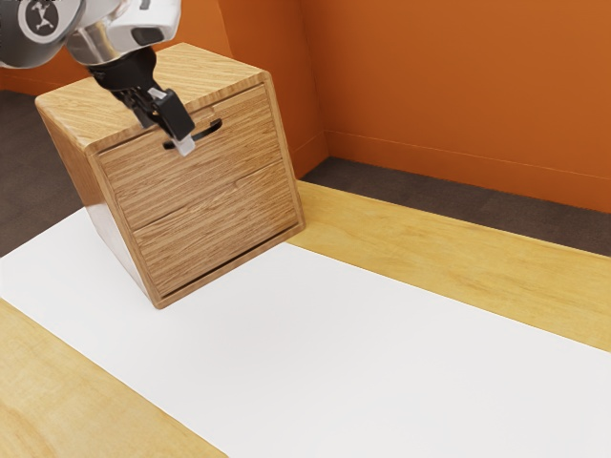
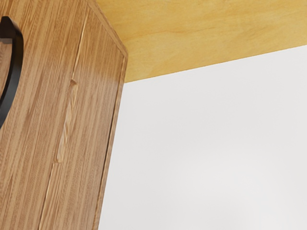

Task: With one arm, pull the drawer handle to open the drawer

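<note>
A light wooden cabinet [image 1: 181, 181] stands tilted on the white mat, with two drawer fronts one above the other. The upper drawer [image 1: 205, 143] carries a black bar handle [image 1: 208, 128] and looks flush with the cabinet front. My black gripper [image 1: 183, 143] comes down from the upper left and sits right at the handle's left end, touching or just in front of it. In the wrist view the handle [image 2: 10, 72] curves along the wooden drawer front [image 2: 57, 124] beside my hand.
A white mat [image 1: 315, 353] covers the middle of the wooden table [image 1: 458, 258]. Orange walls [image 1: 458, 76] and a dark floor strip lie behind the table. The cabinet's lower drawer [image 1: 224, 229] has no handle that I can see.
</note>
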### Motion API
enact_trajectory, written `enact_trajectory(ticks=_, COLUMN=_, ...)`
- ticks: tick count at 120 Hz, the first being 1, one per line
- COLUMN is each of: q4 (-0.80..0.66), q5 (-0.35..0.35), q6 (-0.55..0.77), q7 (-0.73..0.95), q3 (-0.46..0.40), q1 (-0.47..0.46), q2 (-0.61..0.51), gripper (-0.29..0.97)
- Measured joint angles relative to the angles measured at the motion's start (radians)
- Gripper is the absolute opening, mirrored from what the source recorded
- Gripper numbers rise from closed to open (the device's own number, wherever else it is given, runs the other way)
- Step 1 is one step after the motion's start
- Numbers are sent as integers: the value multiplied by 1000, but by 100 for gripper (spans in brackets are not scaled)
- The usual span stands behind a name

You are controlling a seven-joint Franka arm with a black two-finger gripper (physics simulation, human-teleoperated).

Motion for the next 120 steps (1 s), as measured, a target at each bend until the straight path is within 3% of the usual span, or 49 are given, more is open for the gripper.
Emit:
enact_trajectory(ticks=63, q4=-2, q5=3, q6=68, q7=37, q3=117, q1=-72, q2=18, gripper=68)
enact_trajectory(ticks=120, q4=17, q5=3, q6=118, q7=52, q3=121, q1=52, q2=42, gripper=68)
